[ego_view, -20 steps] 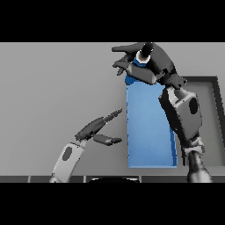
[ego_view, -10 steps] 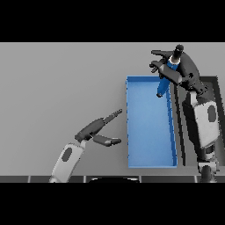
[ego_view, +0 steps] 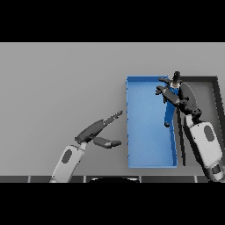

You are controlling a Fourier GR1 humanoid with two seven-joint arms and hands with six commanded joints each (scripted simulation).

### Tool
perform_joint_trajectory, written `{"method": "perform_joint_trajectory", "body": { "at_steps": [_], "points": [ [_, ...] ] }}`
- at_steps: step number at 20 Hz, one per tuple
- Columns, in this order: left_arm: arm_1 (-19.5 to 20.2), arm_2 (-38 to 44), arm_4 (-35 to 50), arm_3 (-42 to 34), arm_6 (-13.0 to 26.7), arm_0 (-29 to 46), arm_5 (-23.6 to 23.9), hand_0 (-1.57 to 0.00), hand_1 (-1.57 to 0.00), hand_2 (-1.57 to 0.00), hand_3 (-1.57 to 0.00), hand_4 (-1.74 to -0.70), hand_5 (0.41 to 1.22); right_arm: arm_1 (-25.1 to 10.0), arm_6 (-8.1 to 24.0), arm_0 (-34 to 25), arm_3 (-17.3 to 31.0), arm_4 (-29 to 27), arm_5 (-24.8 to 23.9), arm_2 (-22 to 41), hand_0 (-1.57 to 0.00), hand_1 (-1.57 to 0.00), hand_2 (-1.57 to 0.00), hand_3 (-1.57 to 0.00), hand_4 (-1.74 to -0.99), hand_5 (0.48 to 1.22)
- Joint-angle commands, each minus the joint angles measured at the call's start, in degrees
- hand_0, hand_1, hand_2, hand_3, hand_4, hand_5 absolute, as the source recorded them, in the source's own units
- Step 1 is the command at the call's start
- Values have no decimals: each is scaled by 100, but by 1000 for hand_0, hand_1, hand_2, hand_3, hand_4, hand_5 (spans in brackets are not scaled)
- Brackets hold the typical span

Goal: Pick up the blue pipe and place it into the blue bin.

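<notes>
Right hand [ego_view: 178, 93] gripping blue pipe [ego_view: 169, 112] over blue bin [ego_view: 149, 158] far-right corner, hard against right wall; left hand [ego_view: 99, 131] relaxed open on worktop [ego_view: 61, 88], left of bin.

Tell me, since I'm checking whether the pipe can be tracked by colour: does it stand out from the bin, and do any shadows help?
Head view: the blue pipe is nearly the same blue as the blue bin, so contrast is poor. It reads as a darker strip below the right hand, with a pale collar and dark end above it. Lighting is flat, without glare or a distinct cast shadow. The left hand shows clearly against the grey table.
</notes>
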Motion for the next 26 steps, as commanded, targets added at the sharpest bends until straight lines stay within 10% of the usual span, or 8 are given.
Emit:
{"method": "perform_joint_trajectory", "body": {
  "at_steps": [1, 6, 12, 17, 26],
  "points": [
    [66, 31, 7, -28, -4, 29, -11, 1, 1, 1, 1, -888, 422, -159, 2, 106, -13, -109, -221, 176, -1571, -1571, -1571, -1521, -1741, 1221],
    [80, 41, 24, 10, 27, 0, -42, 1, 1, 1, 1, -883, 421, -1045, 0, 49, 334, -634, -1316, 1529, -1571, -1548, -1571, -847, -1741, 1221],
    [50, 34, 3, -20, 89, -25, -6, 1, 1, 1, 1, -878, 428, -1814, 2, -686, 848, -1533, -1317, 3047, -479, -437, -438, -258, -1275, 1186],
    [39, -15, -10, -83, 50, 89, 12, 1, 1, 1, 1, -886, 428, -2293, 4, -1444, 911, -1777, -925, 4187, -156, -143, -143, -84, -1083, 934],
    [37, -19, -33, -107, 104, 75, 35, 1, 1, 1, 1, -888, 429, -2449, 4, -1886, 1127, -1869, -885, 5041, -20, -18, -18, -10, -1033, 696]
  ]
}}
